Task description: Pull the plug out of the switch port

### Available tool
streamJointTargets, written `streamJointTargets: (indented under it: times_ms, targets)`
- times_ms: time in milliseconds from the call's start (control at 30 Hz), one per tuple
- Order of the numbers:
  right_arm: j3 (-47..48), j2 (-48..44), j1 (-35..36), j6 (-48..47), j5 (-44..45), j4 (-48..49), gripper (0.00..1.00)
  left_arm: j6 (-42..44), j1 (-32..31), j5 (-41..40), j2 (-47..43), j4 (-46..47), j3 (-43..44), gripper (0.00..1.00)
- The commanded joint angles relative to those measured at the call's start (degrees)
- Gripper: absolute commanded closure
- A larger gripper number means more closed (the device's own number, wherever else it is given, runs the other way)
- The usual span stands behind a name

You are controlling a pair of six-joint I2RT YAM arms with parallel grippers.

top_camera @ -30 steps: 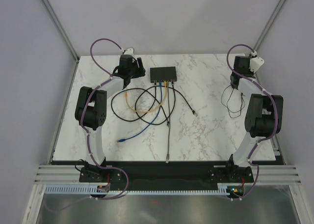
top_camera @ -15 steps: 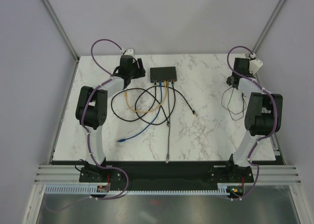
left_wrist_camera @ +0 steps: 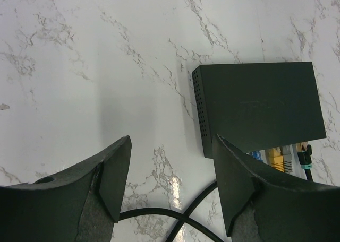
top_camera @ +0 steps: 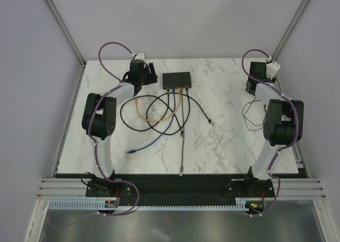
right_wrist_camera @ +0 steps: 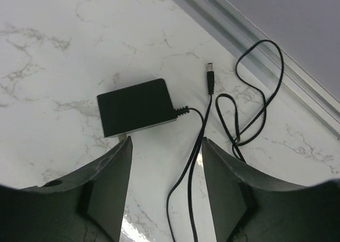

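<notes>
Light: bright, even, from overhead | Shadows: faint, soft | Glare: white sheen on table, bottom centre, right wrist view | Focus: left fingers slightly soft

Black-and-white left arm bent sharply at the elbow, forearm reaching forward and inward. Black two-finger left gripper points more sideways than down, jaws spread wide, nothing between them. Black-and-white right arm folded the same way. Right gripper points more sideways than down, jaws apart, empty.
</notes>
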Motion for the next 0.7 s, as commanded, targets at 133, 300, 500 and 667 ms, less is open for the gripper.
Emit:
streamJointTargets:
  times_ms: [133, 300, 500, 667]
  targets:
    - [7.8, 1.0, 11.7, -9.3, 4.0, 0.2, 0.37, -1.7, 0.1, 0.4, 0.3, 2.1, 2.4, 0.3]
    - [10.5, 2.2, 17.1, -9.5, 0.1, 0.6, 0.32, -1.7, -0.6, 0.4, 0.4, 2.1, 2.6, 0.3]
    - [17.8, 7.1, 21.9, -6.5, -16.4, -0.8, 0.25, -3.3, -2.3, 10.8, 1.5, 3.9, 4.7, 0.32]
    - [7.9, 4.6, 23.4, -8.2, -32.5, 14.3, 0.02, -1.6, -3.4, 13.6, 2.7, 3.9, 7.2, 0.32]
